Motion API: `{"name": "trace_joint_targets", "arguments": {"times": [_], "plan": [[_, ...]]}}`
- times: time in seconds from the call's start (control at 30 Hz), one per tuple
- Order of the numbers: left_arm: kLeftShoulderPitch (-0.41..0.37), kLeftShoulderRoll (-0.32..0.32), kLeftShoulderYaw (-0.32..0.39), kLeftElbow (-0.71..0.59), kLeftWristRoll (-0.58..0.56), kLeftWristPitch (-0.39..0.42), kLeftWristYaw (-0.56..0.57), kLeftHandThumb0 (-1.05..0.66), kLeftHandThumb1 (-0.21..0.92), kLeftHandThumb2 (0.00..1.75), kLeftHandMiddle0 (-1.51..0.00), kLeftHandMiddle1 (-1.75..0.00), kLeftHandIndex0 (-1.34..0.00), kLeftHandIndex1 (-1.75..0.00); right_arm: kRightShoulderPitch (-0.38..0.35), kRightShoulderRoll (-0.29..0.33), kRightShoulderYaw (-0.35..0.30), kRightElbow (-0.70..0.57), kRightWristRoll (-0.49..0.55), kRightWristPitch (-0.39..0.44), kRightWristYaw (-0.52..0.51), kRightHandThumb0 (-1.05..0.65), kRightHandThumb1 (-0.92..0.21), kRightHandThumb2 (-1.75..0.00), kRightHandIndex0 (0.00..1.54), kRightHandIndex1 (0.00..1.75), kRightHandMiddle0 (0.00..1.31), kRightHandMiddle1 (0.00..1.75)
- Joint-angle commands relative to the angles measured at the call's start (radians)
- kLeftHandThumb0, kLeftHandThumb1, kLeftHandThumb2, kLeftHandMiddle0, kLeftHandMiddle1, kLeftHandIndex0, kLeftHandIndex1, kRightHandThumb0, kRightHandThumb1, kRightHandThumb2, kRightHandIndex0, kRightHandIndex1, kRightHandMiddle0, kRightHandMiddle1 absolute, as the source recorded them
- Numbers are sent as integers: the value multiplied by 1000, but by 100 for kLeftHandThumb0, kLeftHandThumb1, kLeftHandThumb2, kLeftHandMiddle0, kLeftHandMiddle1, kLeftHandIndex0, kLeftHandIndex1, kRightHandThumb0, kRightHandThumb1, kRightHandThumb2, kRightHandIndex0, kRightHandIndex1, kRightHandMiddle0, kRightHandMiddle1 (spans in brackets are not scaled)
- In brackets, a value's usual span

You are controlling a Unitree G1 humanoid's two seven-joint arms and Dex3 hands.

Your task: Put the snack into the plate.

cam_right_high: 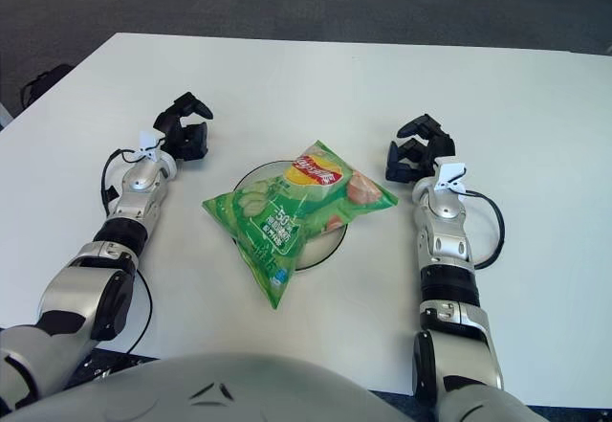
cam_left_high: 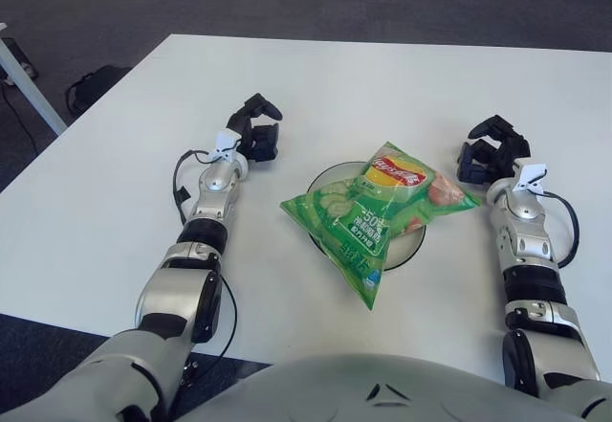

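Note:
A green snack bag with a red logo lies across a white round plate in the middle of the white table; its lower corner hangs past the plate's near rim. My left hand rests on the table to the left of the plate, fingers curled, holding nothing. My right hand rests on the table just right of the bag's right corner, fingers curled and empty, apart from the bag.
The white table stretches far beyond the plate. Its left edge and near edge are close to my arms. A dark bag and a white table leg stand on the floor at the left.

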Motion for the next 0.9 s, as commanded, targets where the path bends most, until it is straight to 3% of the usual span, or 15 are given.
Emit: {"name": "trace_joint_targets", "arguments": {"times": [0.0,0.7,0.87], "plan": [[121,-25,-9,53,10,17,1,-43,49,110,-121,-175,-47,-175,38,26,10,62,-9,67,4,-1,-1,-164,86,167,61,175],[115,-29,-13,46,10,48,-5,-43,48,111,-122,-175,-48,-175,27,22,-6,92,-6,38,32,-1,-2,-165,83,172,61,175],[122,-37,-14,25,9,70,3,-43,48,111,-122,-175,-48,-175,26,21,-4,94,-15,36,29,-1,3,-172,86,174,66,174]]}}
